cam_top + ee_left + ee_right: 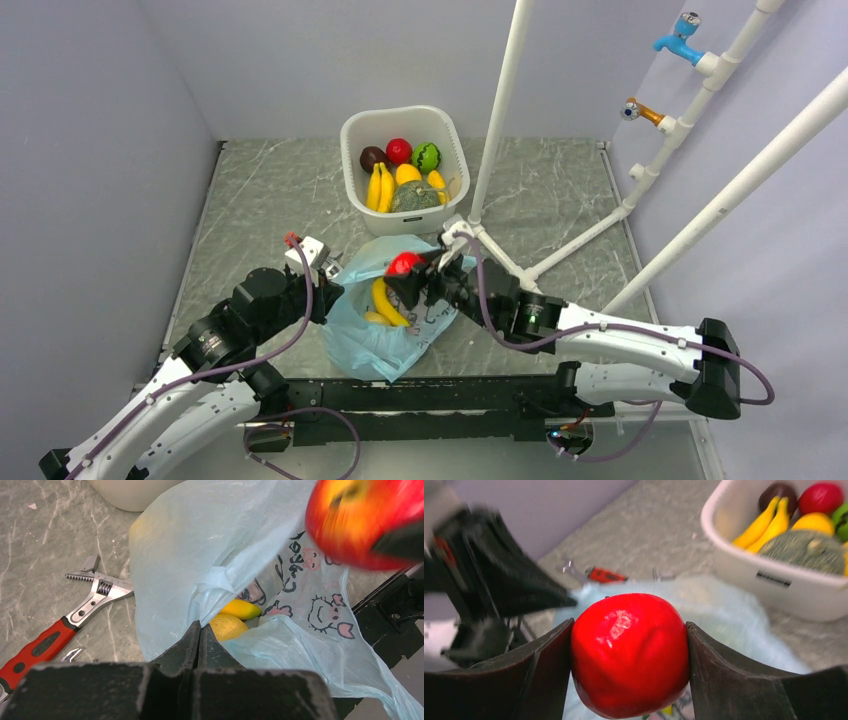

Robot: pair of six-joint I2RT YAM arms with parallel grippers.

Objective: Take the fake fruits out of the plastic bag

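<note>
The light-blue plastic bag [375, 335] lies open between the arms. A yellow banana [385, 303] and a yellow round fruit [227, 626] lie inside it. My right gripper [629, 652] is shut on a red apple [629, 652] and holds it above the bag's mouth; the apple also shows in the top view [403, 264] and the left wrist view [362, 520]. My left gripper [200, 630] is shut, pinching the bag's left rim [165, 635]. In the top view the left gripper [332, 298] sits at the bag's left edge.
A white basket [452, 135] at the back holds bananas, a red apple, a green fruit, a maroon ball and a grey-green lumpy piece. A red-handled wrench [60, 630] lies left of the bag. White pipes [500, 120] rise at the right.
</note>
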